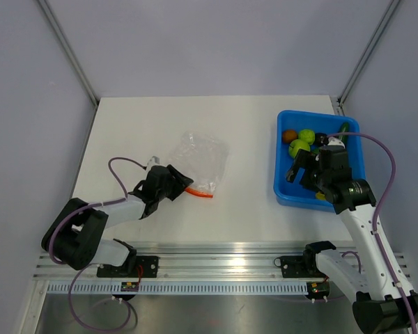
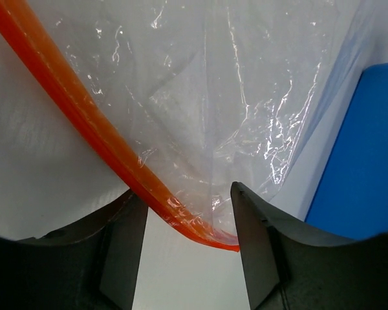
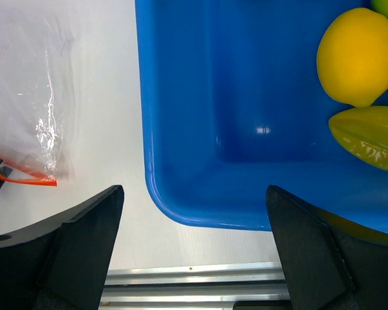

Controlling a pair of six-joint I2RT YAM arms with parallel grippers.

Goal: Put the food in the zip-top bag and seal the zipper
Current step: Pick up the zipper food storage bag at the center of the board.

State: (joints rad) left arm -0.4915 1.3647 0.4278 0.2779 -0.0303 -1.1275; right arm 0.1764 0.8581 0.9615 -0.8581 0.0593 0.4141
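The clear zip-top bag [image 1: 198,156] lies crinkled on the white table, its red-orange zipper [image 1: 200,193] along the near edge. My left gripper [image 1: 177,182] is open at the bag's mouth. In the left wrist view the zipper [image 2: 103,139] runs diagonally and its end lies between the two spread fingers [image 2: 255,252], under the bag's plastic [image 2: 213,97]. My right gripper [image 1: 303,170] is open and empty above the near left corner of the blue tray [image 3: 181,161]. The food lies in the tray: a yellow lemon [image 3: 357,55], a yellow-green star fruit [image 3: 368,139], green balls [image 1: 305,136] and an orange-brown ball [image 1: 290,136].
The blue tray [image 1: 282,191] stands at the right of the table and also shows at the right edge of the left wrist view [image 2: 365,161]. A metal rail [image 1: 223,254] runs along the table's near edge. The bag's corner [image 3: 32,103] shows at the left of the right wrist view.
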